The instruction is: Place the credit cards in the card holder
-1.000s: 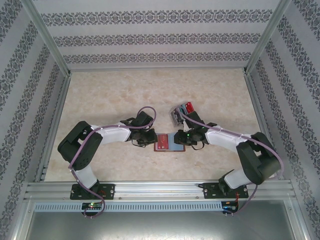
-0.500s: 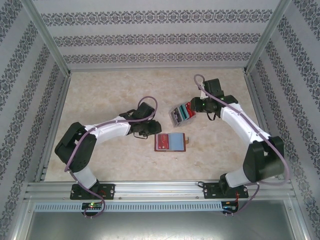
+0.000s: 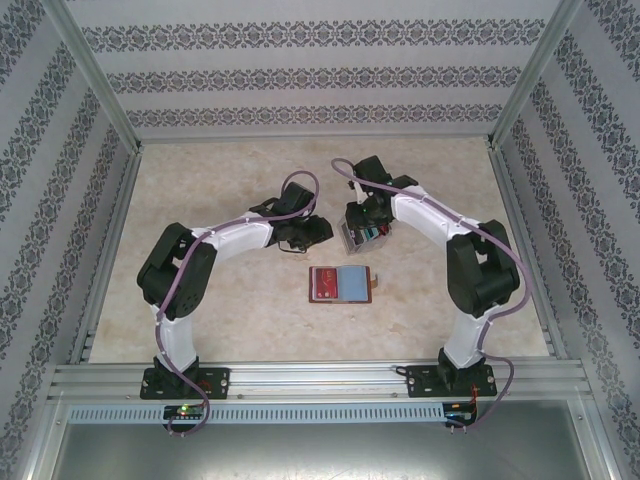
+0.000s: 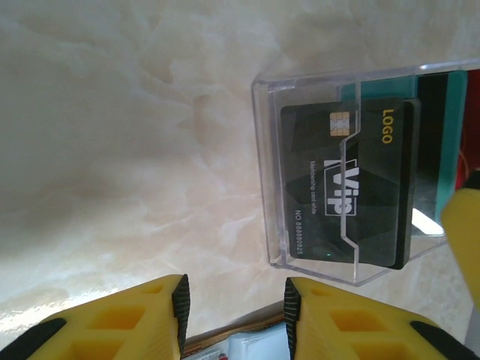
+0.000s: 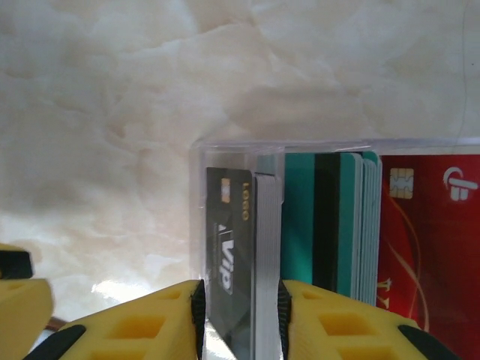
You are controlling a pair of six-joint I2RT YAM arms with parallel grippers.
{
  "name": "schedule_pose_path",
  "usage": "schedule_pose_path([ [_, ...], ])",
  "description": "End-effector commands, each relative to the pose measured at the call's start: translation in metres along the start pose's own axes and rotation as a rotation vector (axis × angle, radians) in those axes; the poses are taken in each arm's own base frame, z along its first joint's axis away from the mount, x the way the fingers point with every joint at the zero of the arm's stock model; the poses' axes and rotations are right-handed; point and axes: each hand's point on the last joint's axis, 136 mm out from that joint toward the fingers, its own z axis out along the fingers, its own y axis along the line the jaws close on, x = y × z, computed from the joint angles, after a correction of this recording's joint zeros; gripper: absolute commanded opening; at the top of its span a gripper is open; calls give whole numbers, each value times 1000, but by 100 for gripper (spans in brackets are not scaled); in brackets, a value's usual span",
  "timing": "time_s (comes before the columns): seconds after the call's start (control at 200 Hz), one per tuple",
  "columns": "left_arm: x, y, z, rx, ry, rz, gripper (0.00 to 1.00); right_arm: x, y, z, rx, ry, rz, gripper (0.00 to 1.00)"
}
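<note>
Jaws apart, both pairs; one clear tray (image 4: 270,187), one card holder (image 3: 370,286).

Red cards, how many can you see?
2: one red card at one end of the clear tray, another in the open card holder's left half; more may be hidden.

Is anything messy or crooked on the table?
Nothing is spilled or broken. The card holder lies open and flat on the table, and the cards stand on edge in the clear tray. The dark grey, teal and red cards all lean.
</note>
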Motion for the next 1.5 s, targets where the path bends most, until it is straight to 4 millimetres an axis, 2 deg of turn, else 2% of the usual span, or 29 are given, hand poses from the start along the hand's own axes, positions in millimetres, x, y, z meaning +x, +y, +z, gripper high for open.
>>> schedule_pose_path([
  [0.0,-9,-5,-2,51,-19,-40,41,-1,-5,5,79,35,-59,33],
  [0.105,-9,-3,-2,55,-21,-48,41,-1,-10,10,159,42,-98,34],
  [0.739,-5,8,-6,55,-55,-85,41,9,-13,41,307,115,-205,40],
  [0.934,-6,8,-9,56,-61,-85,41,6,-14,38,365,86,-238,40],
  [1.104,-5,8,-9,57,-59,-84,41,1,-24,33,460,73,-268,38],
  [1.309,-4,7,-9,58,-55,-86,41,-8,-22,18,453,27,-266,35],
  [1.494,-6,6,-11,60,-59,-82,41,-6,-23,18,448,29,-259,31],
])
